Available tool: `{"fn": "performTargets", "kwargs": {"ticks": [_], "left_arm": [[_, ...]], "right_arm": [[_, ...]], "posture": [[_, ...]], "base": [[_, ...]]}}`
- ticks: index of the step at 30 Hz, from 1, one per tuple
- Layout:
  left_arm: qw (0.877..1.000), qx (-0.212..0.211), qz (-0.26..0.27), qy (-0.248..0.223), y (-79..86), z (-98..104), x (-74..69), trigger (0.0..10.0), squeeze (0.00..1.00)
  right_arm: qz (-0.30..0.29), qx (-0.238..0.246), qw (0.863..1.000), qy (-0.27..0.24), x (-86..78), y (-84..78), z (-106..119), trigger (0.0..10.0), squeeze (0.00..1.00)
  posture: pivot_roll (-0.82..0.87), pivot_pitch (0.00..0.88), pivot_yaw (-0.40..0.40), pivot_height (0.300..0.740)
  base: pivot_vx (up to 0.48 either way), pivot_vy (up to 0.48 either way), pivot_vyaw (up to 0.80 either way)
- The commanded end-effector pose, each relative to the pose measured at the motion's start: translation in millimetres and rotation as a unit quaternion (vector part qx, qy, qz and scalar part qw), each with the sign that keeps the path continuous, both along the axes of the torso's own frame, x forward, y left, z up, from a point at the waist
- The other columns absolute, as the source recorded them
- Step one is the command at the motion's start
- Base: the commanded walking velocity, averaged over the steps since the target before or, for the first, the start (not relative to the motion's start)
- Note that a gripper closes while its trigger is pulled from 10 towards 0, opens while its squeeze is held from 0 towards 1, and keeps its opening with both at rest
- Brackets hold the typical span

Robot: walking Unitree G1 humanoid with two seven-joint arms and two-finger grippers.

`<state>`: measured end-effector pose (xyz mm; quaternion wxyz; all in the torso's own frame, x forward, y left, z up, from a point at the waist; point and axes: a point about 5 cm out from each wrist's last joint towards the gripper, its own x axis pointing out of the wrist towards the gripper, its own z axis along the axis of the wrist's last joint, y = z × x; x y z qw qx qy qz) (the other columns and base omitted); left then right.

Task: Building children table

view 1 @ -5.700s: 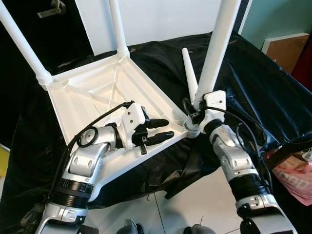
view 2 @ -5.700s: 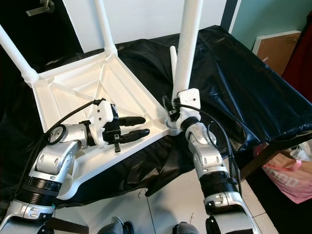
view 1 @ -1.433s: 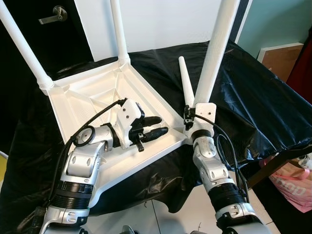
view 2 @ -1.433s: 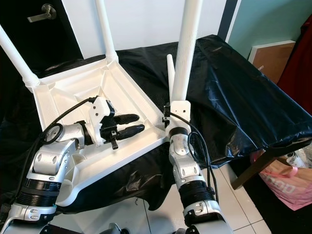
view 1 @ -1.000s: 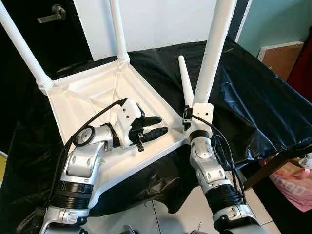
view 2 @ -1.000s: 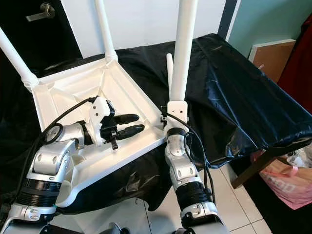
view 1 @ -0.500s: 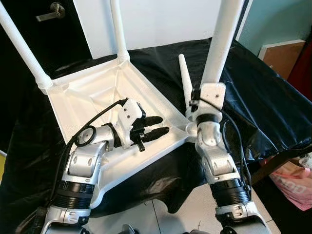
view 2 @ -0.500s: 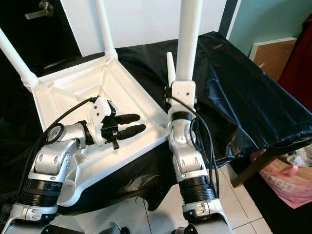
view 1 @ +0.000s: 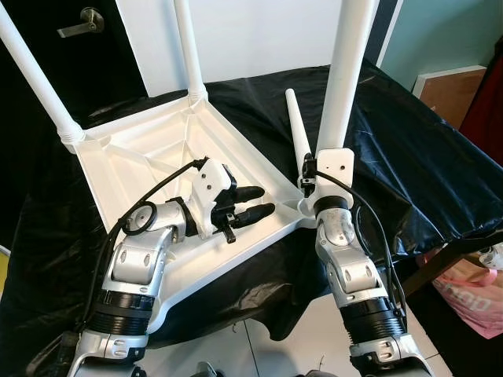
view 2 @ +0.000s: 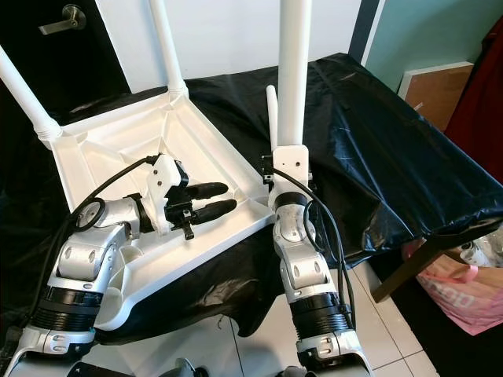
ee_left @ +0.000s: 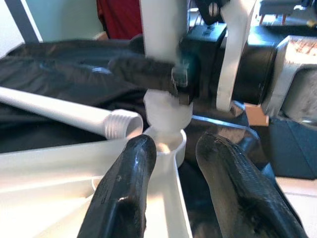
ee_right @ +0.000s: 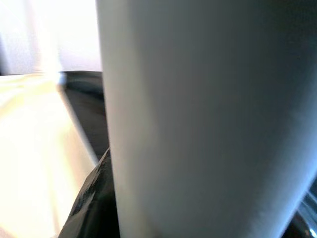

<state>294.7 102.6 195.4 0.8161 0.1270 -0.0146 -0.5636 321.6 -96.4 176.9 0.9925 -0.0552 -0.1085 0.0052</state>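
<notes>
One white table leg [view 1: 343, 75] upright, clenched in right gripper [ee_left: 148, 72] fingers, left gripper [view 1: 255, 202] fingers parted over tabletop [view 1: 149, 145].

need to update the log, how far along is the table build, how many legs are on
Two legs, far left and far centre, stand in the upturned tabletop. The right gripper is shut on a third leg, holding it just off the near corner socket; it isn't screwed in yet. The left gripper is held open over the tabletop's underside. The fourth leg lies loose on the black cover, not yet fitted.
</notes>
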Motion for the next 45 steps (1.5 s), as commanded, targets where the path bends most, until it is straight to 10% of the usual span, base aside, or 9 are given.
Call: {"fn": "performTargets", "kwargs": {"ticks": [1, 4, 5, 15, 16, 28, 29, 45], "left_arm": [[0.998, -0.022, 0.061, -0.011, 1.8, 6.7, 8.0, 10.0, 0.19], [0.998, -0.023, 0.059, -0.01, 1.1, 7.4, 8.2, 10.0, 0.19], [0.998, -0.031, 0.054, -0.007, -0.5, 9.8, 8.9, 10.0, 1.0], [0.997, -0.072, 0.017, -0.019, -13.6, 30.0, 9.0, 10.0, 1.0], [0.996, -0.086, 0.009, -0.023, -16.0, 36.1, 9.0, 10.0, 0.04], [0.982, -0.175, -0.065, -0.028, -19.7, 73.5, 4.0, 10.0, 0.0], [0.976, -0.191, -0.099, -0.029, -25.0, 84.2, 1.2, 10.0, 0.0], [0.977, -0.161, -0.137, -0.02, -44.3, 88.8, 2.5, 10.0, 0.0]], "right_arm": [[0.052, -0.003, 0.999, 0.004, -0.6, -0.3, 1.8, 10.0, 0.0], [0.063, -0.005, 0.998, 0.007, -0.3, -1.2, 1.1, 10.0, 0.0], [0.087, -0.003, 0.996, 0.009, -0.5, -4.1, 0.9, 10.0, 0.0], [0.226, -0.055, 0.972, 0.017, -8.0, -15.7, 0.0, 10.0, 0.0], [0.256, -0.064, 0.964, 0.023, -10.1, -17.6, -0.1, 10.0, 0.0], [0.378, -0.097, 0.919, 0.053, -17.6, -24.8, 3.3, 10.0, 0.0], [0.425, -0.113, 0.896, 0.066, -21.4, -23.7, 3.9, 10.0, 0.0], [0.51, -0.15, 0.84, 0.106, -29.9, -22.3, 1.7, 10.0, 0.0]], "posture": [[-0.08, 0.027, 0.013, 0.74], [-0.08, 0.027, 0.013, 0.74], [-0.08, 0.027, 0.015, 0.74], [-0.09, 0.03, 0.014, 0.74], [-0.09, 0.028, 0.014, 0.74], [-0.08, 0.019, 0.009, 0.74], [-0.08, 0.015, 0.007, 0.74], [-0.09, 0.002, 0.017, 0.74]], "base": [[0.0, 0.0, 0.0], [0.0, 0.0, 0.0], [0.0, 0.0, 0.0], [0.0, 0.0, 0.0], [0.0, 0.0, 0.0], [0.0, 0.0, 0.0], [0.0, 0.0, 0.0], [0.0, 0.0, 0.0]]}}
